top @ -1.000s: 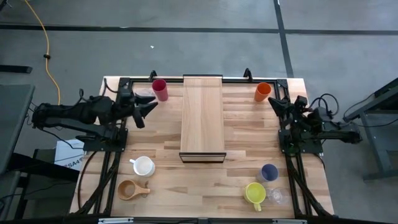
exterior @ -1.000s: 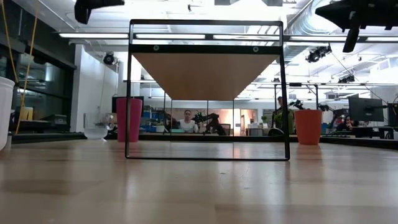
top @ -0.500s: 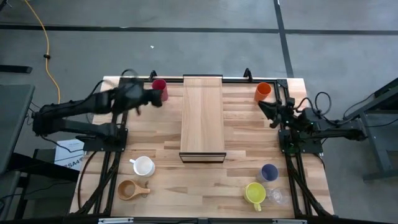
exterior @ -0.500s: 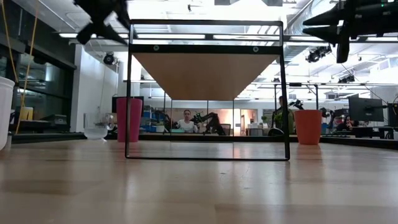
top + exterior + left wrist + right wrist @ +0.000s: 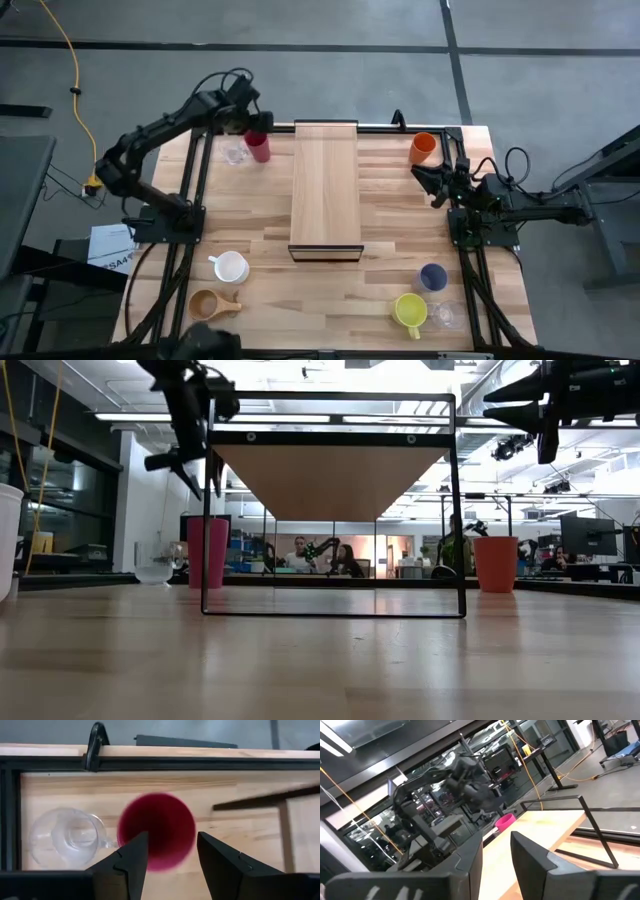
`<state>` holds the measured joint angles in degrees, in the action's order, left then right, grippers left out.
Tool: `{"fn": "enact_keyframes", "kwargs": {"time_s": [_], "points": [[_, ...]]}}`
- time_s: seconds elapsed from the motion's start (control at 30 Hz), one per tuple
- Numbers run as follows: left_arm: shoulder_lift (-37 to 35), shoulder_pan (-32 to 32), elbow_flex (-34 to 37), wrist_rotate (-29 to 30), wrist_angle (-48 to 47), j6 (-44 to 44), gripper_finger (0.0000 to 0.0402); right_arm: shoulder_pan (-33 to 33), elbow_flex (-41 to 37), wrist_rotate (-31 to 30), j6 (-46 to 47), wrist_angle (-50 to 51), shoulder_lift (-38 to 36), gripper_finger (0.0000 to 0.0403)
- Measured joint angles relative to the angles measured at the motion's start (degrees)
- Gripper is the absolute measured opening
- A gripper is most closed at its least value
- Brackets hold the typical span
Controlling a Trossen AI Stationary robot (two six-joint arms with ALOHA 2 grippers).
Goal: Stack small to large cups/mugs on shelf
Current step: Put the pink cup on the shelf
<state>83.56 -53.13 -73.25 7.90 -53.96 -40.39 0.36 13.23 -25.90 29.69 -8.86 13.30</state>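
Note:
The red tumbler stands upright at the table's far left, next to a clear glass. My left gripper is open and points down from above the tumbler, touching nothing; in the low view it hangs above the tumbler's rim. My right gripper is open and empty, up in the air just near of the orange tumbler. The light-wood shelf stands in the table's middle. A white mug, a brown wooden cup, a lavender-blue tumbler, a yellow mug and a second clear glass stand near the front.
The shelf's black frame stands between the two arms. A black rail with clamps runs along the table's far edge behind the red tumbler. People sit in the room beyond the table.
My left gripper has swung from the table's left side toward the far edge, and has tipped to point down over the red tumbler. My right gripper has gone a little toward the table's left. No cup has moved.

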Motion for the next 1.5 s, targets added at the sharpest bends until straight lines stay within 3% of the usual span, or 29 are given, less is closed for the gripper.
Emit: {"fn": "enact_keyframes", "kwargs": {"time_s": [0.27,0.67,0.97,1.1,1.3,1.5], "points": [[5.23,-4.75,-0.7,-1.58,-3.49,2.93,0.0159,0.02,0.0,-0.01,-0.11,0.01,-0.02,0.0093],[11.83,-4.73,-0.59,-0.76,-3.31,6.89,0.0159,0.02,0.0,-0.01,-0.11,0.01,-0.02,0.0093],[12.33,-4.65,-0.57,-0.56,-2.67,7.74,0.0155,0.02,0.0,-0.03,-0.11,0.01,-0.02,0.0093],[12.32,-4.62,-0.55,0.95,-2.91,8.23,0.0117,0.02,0.0,-0.03,-0.11,0.01,-0.02,0.0093],[12.31,-4.6,-0.55,1.1,-2.91,8.34,0.0011,0.01,0.0,-0.04,-0.11,0.01,-0.03,0.0093],[12.21,-4.6,-0.77,1.75,-3.46,8.61,0.0006,0.01,0.0,-0.05,-0.11,0.01,-0.04,0.0093]]}}
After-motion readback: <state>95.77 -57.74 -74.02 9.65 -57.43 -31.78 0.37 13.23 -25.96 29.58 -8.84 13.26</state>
